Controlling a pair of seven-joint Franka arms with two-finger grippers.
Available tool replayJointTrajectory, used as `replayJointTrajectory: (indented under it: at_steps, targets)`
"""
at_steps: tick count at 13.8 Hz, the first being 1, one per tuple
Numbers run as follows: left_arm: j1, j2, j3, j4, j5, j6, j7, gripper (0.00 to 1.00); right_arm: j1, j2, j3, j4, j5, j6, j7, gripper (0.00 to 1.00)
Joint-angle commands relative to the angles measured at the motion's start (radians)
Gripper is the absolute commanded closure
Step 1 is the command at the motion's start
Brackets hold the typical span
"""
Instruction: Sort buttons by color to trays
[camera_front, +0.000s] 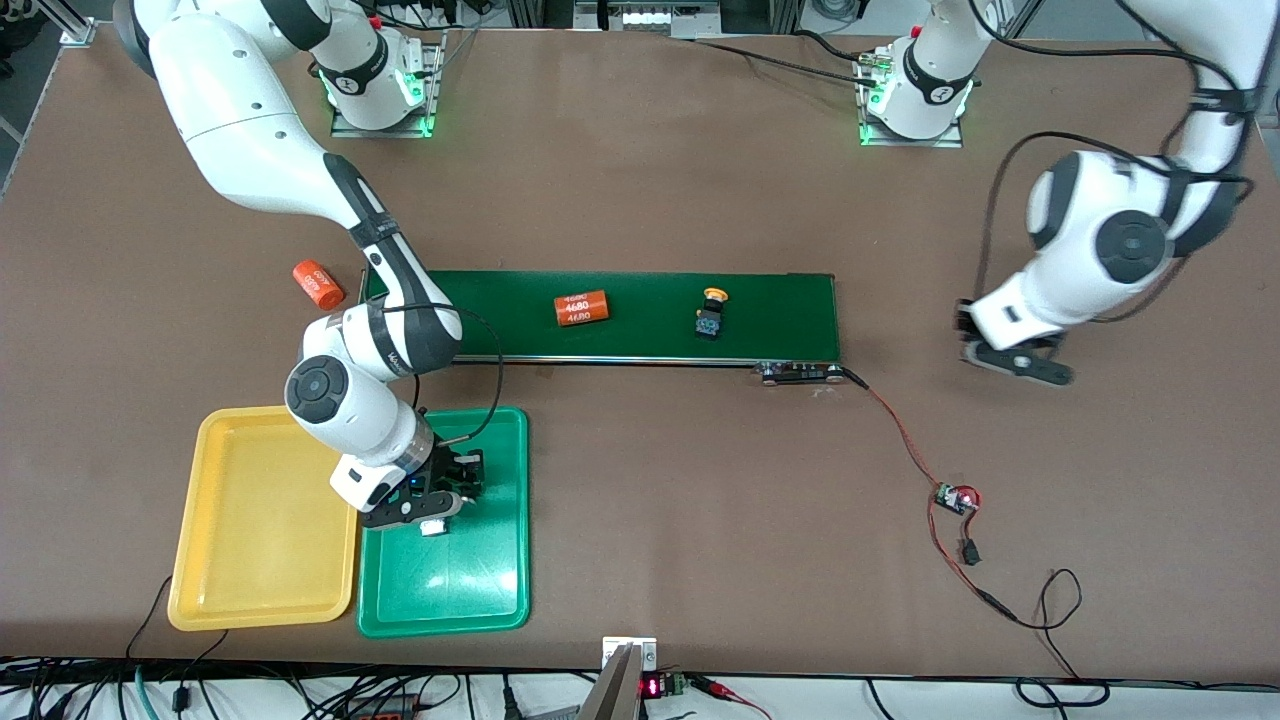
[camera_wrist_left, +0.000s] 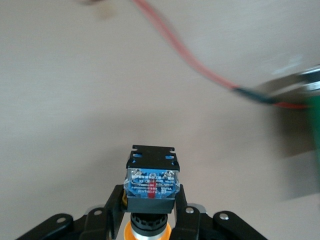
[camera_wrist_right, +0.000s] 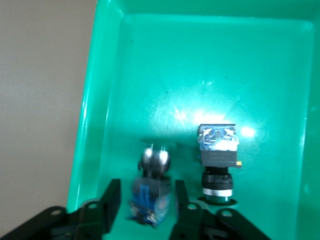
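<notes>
The button (camera_wrist_left: 150, 182) in the left gripper (camera_wrist_left: 149, 220) has its orange cap cut off by the frame edge. In the green tray (camera_wrist_right: 100, 100), one button (camera_wrist_right: 150, 200) is blurred.

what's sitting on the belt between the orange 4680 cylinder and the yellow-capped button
Nothing. In the front view, the conveyor belt is bare between the orange cylinder and the yellow-capped button.

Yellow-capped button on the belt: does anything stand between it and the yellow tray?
Yes: the right gripper hangs over the green tray, which lies beside the yellow tray, on the straight way from the yellow-capped button.
</notes>
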Motion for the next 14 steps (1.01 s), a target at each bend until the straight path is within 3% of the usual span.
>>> replayJointTrajectory:
  at_steps: [1,2,4,6,9,14]
  targets:
    - [-0.139,-0.01,0.003,0.017,-0.078,-0.036,-0.147,1.0,-0.023,0.002,0.007,0.019,-0.01,-0.014,-0.014,0.25]
    - [-0.187,0.015,0.003,0.052,-0.079,-0.043,-0.206,1.0,-0.024,0.001,0.007,0.019,-0.011,-0.014,-0.013,0.21]
    - [-0.251,0.068,0.003,0.118,-0.079,-0.062,-0.301,1.0,-0.04,-0.007,0.007,0.019,-0.016,-0.014,-0.018,0.0]
    - [-0.285,0.131,0.003,0.163,-0.094,-0.06,-0.361,1.0,-0.047,-0.015,0.007,0.019,-0.016,-0.043,-0.016,0.0]
    - [-0.328,0.183,0.006,0.194,-0.225,-0.056,-0.396,1.0,-0.046,-0.041,0.01,0.024,-0.01,-0.141,-0.016,0.0]
    - [-0.328,0.228,0.006,0.192,-0.242,-0.051,-0.399,1.0,-0.051,-0.198,0.003,0.025,-0.011,-0.431,-0.016,0.0]
